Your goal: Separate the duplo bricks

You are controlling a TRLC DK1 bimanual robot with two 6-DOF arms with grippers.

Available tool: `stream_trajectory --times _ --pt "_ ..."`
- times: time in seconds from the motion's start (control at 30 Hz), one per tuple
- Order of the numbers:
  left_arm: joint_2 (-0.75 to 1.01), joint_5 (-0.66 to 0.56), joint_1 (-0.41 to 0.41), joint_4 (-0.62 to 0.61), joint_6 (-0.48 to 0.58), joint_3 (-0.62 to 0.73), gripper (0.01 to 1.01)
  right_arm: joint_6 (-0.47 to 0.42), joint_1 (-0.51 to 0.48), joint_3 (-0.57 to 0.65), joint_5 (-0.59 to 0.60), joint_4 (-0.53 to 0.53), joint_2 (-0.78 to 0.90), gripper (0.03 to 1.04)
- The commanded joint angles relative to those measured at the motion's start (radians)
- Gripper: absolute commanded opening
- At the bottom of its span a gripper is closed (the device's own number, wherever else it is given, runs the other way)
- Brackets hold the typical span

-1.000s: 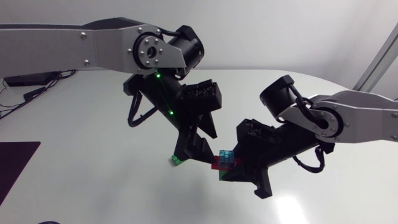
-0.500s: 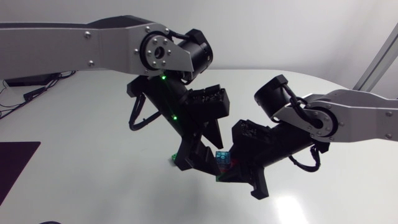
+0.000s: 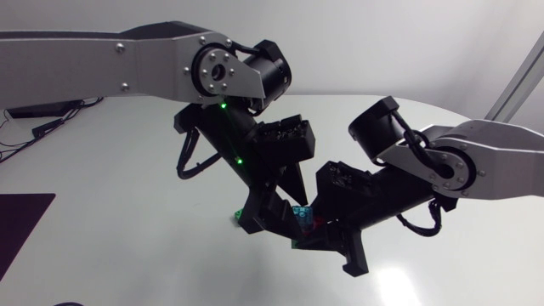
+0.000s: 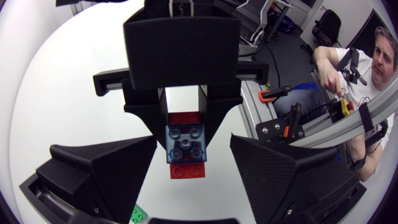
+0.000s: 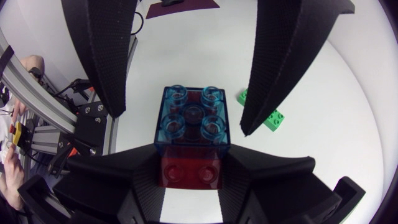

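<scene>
The right gripper [image 5: 189, 158] is clamping the red brick [image 5: 189, 171] from two sides, its jaws standing narrow and pressing the brick's flanks. The blue brick [image 5: 189, 118] is sitting stacked on the red one, its studs facing the right wrist camera, and it is jutting out ahead of the right fingertips.

The left gripper [image 4: 193, 138] is facing the right one, with its jaws spread wide. The stack is lying between them, one finger on each side of the blue brick. In the left wrist view a strip of table [image 4: 74, 93] is showing on either side of the blue brick, so the left fingers are flanking it without gripping. In the right wrist view one left finger is coming very close to the blue brick's edge, and it cannot be told whether it is touching. Red is showing past both ends of the blue brick in the left wrist view.

In the head view the two grippers are meeting nose to nose over the middle of the table, with the stack held between them. The green brick [image 5: 268, 115] is lying on the table beside the left gripper, apart from the stack.
</scene>
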Motion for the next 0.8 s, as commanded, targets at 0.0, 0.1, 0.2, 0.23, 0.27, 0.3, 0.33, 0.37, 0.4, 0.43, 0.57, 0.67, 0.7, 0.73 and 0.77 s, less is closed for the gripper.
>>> stream_trajectory --times 0.0,0.1,0.2,0.23,0.27,0.3,0.33,0.37,0.4,0.43,0.57,0.67,0.7,0.73,0.77 --pt "0.012 0.019 -0.001 -0.003 0.023 -0.022 0.764 0.015 0.008 0.000 0.003 -0.013 -0.020 0.26" --pt "0.018 0.021 0.002 0.002 0.020 -0.020 0.764 0.018 0.008 -0.003 0.003 -0.013 -0.030 0.26" --pt "0.021 0.021 0.002 0.006 0.017 -0.020 0.675 0.018 0.007 -0.006 0.003 -0.014 -0.039 0.26" --pt "0.021 0.021 0.002 0.011 0.014 -0.020 0.638 0.018 0.007 -0.007 0.003 -0.014 -0.039 0.26" --pt "0.023 0.021 0.002 0.012 0.012 -0.020 0.608 0.018 0.007 -0.011 0.003 -0.014 -0.039 0.26" --pt "0.024 0.021 0.002 0.015 0.010 -0.020 0.590 0.018 0.007 -0.014 0.003 -0.013 -0.039 0.26" --pt "0.028 0.021 0.001 0.018 0.007 -0.024 0.589 0.018 0.007 -0.017 0.003 -0.013 -0.039 0.26" --pt "0.031 0.021 -0.001 0.023 0.006 -0.027 0.587 0.016 0.008 -0.018 0.001 -0.011 -0.041 0.26" --pt "0.034 0.021 -0.004 0.026 0.004 -0.028 0.551 0.018 0.007 -0.020 0.000 -0.011 -0.041 0.26" --pt "0.035 0.021 -0.005 0.032 0.003 -0.030 0.503 0.018 0.007 -0.020 -0.002 -0.011 -0.041 0.26" --pt "0.035 0.021 -0.005 0.066 -0.022 -0.040 0.326 0.018 0.004 -0.021 -0.007 -0.010 -0.049 0.26" --pt "0.035 0.021 -0.001 0.071 -0.025 -0.047 0.318 0.016 -0.002 -0.032 -0.011 -0.007 -0.053 0.26" --pt "0.035 0.021 0.001 0.075 -0.026 -0.051 0.318 0.016 -0.002 -0.037 -0.011 -0.004 -0.056 0.26" --pt "0.035 0.021 0.002 0.080 -0.028 -0.056 0.316 0.016 -0.004 -0.043 -0.011 0.001 -0.059 0.26" --pt "0.035 0.021 0.002 0.084 -0.029 -0.060 0.316 0.016 -0.004 -0.049 -0.011 0.004 -0.064 0.26"
